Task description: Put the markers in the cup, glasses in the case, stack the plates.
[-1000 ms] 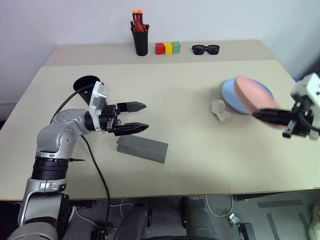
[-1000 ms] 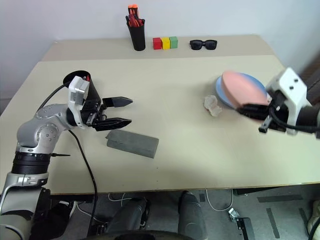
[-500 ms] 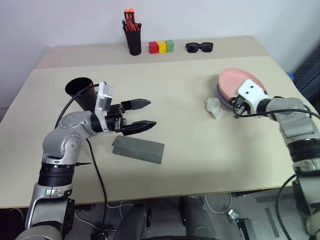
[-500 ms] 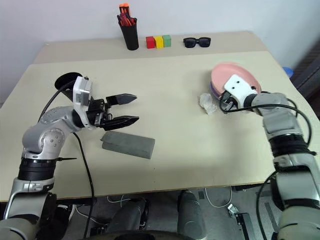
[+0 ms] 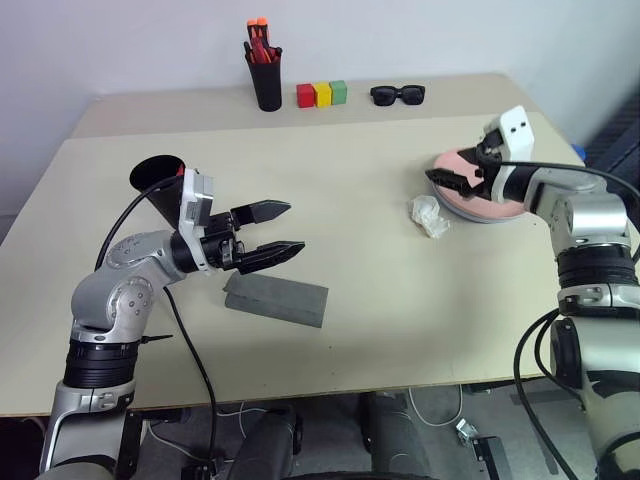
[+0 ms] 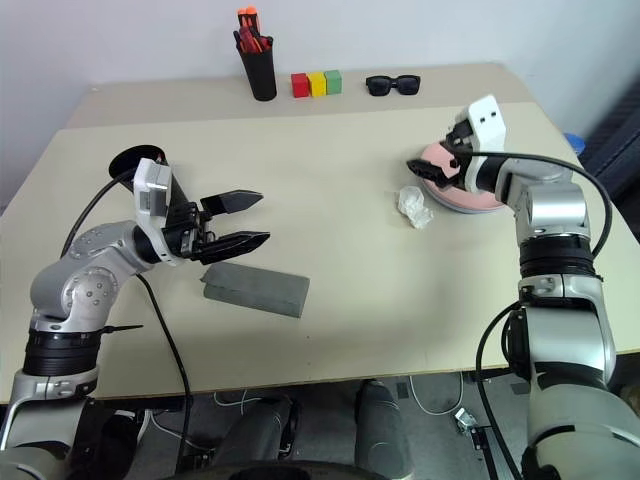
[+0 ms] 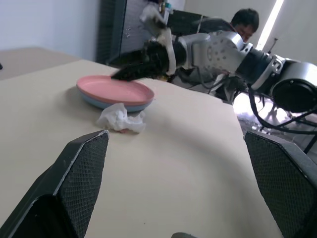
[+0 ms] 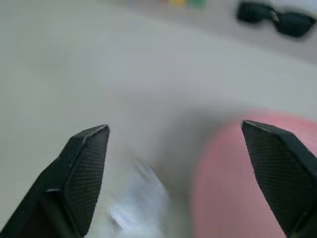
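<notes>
1. My right hand (image 6: 425, 168) hangs just over the near-left rim of the pink plate (image 6: 462, 192), its fingers spread apart and holding nothing.
2. The pink plate lies flat on top of the light blue plate (image 7: 106, 103); only a thin blue edge shows beneath it, on the right side of the counter (image 5: 380, 260).
3. A crumpled white scrap (image 5: 430, 217) lies on the counter just beside the plates, on their left.
4. My left hand (image 5: 275, 232) is well apart from the plates, far to their left, held above the counter with its fingers wide open and empty, pointing toward them.
5. The grey case (image 5: 276, 299) lies closed on the counter just below my left hand, far left of the plates.
6. The black cup (image 5: 160, 180) stands behind my left wrist, farther left still; a bit of red shows at its rim.
7. Behind the plates, along the far edge, sit the black sunglasses (image 5: 398, 95), three coloured blocks (image 5: 321, 94) and the pen holder (image 5: 265, 72) with orange-red pens.
</notes>
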Action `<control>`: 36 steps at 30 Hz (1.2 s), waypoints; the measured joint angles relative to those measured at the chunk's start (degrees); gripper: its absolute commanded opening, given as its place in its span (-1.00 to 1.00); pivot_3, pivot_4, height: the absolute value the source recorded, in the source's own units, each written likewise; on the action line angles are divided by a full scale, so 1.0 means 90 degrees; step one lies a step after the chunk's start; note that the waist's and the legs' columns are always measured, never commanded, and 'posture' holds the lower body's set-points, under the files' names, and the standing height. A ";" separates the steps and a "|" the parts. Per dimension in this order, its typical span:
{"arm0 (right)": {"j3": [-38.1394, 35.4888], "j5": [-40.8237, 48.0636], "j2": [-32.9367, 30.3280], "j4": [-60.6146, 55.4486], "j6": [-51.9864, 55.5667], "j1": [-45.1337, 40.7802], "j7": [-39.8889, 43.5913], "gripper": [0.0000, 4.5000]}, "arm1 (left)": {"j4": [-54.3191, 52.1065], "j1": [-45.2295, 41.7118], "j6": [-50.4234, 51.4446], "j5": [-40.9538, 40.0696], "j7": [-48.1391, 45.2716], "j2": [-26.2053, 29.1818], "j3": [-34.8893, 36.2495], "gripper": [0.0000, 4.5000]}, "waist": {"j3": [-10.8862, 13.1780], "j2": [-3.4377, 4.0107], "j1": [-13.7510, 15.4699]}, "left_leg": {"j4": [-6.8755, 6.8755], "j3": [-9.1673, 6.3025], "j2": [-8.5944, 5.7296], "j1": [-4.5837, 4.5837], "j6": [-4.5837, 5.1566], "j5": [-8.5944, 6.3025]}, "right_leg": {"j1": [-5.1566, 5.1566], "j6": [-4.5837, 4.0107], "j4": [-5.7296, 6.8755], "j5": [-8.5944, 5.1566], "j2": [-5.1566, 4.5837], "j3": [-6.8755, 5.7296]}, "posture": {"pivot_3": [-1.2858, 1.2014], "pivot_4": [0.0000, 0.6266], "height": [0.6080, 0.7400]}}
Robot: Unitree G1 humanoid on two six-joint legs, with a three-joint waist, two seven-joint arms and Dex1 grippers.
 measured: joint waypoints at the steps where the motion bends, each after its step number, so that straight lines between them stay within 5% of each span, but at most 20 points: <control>1: 0.0008 0.0007 0.0039 -0.0245 0.0035 0.0130 -0.0030 0.98 | 0.0005 -0.0007 0.0000 -0.0006 -0.0003 -0.0001 -0.0003 1.00 | -0.0001 -0.0001 0.0004 | 0.0001 0.0001 -0.0001 0.0000 0.0001 0.0000 | 0.0001 0.0000 0.0001 0.0000 0.0000 0.0000 | 0.03 -0.52 1.00; 13: 0.0722 -0.0830 0.0541 0.0205 -0.0729 0.0909 -0.0687 0.98 | -0.0004 -0.0102 0.0004 -0.0053 -0.0005 0.0071 -0.0001 1.00 | -0.0001 0.0000 -0.0027 | 0.0006 0.0007 -0.0010 0.0002 -0.0001 0.0001 | 0.0001 0.0001 0.0001 0.0009 0.0002 0.0001 | 0.03 -0.52 1.00; 16: 0.0842 -0.0977 0.0561 0.0726 -0.0851 0.0908 -0.0666 0.60 | -0.0070 0.0018 0.0007 -0.0054 0.0033 0.0119 0.0009 1.00 | -0.0001 0.0000 -0.0022 | 0.0006 0.0007 -0.0010 0.0001 -0.0002 0.0002 | 0.0001 0.0000 0.0000 0.0010 0.0001 0.0001 | 0.03 -0.52 1.00; 23: 0.0958 -0.1255 0.0569 0.1159 -0.1136 0.0727 -0.0613 -0.96 | -0.0204 0.0095 0.0007 -0.0065 0.0157 0.0141 0.0028 1.00 | -0.0001 0.0000 -0.0024 | 0.0006 0.0007 -0.0010 0.0005 0.0000 0.0001 | 0.0003 -0.0001 0.0002 0.0010 0.0002 0.0001 | 0.03 -0.52 1.00; 24: 0.0936 -0.1240 0.0575 0.1167 -0.1119 0.0700 -0.0617 -0.99 | -0.0206 0.0116 0.0007 -0.0066 0.0162 0.0150 0.0029 1.00 | -0.0001 0.0000 -0.0028 | 0.0006 0.0007 -0.0010 0.0004 0.0000 0.0001 | 0.0002 -0.0001 0.0001 0.0010 0.0002 0.0001 | 0.03 -0.52 1.00; 30: 0.0162 -0.0718 0.0646 0.1482 -0.1135 0.0022 -0.0864 -0.99 | -0.0205 0.0146 -0.0006 -0.0069 0.0177 0.0172 0.0078 1.00 | 0.0000 0.0001 -0.0024 | 0.0005 0.0006 -0.0006 0.0003 0.0000 0.0000 | 0.0001 -0.0002 0.0001 0.0011 0.0002 0.0001 | 0.03 -0.52 1.00; 36: -0.0111 -0.0954 0.0294 0.2681 -0.1980 -0.0678 -0.1468 0.27 | -0.0195 0.0145 -0.0031 -0.0091 0.0178 0.0134 0.0121 1.00 | -0.0001 0.0000 0.0002 | 0.0003 0.0007 -0.0011 0.0002 0.0001 0.0000 | 0.0004 -0.0002 -0.0005 0.0011 0.0003 0.0001 | 0.03 -0.52 1.00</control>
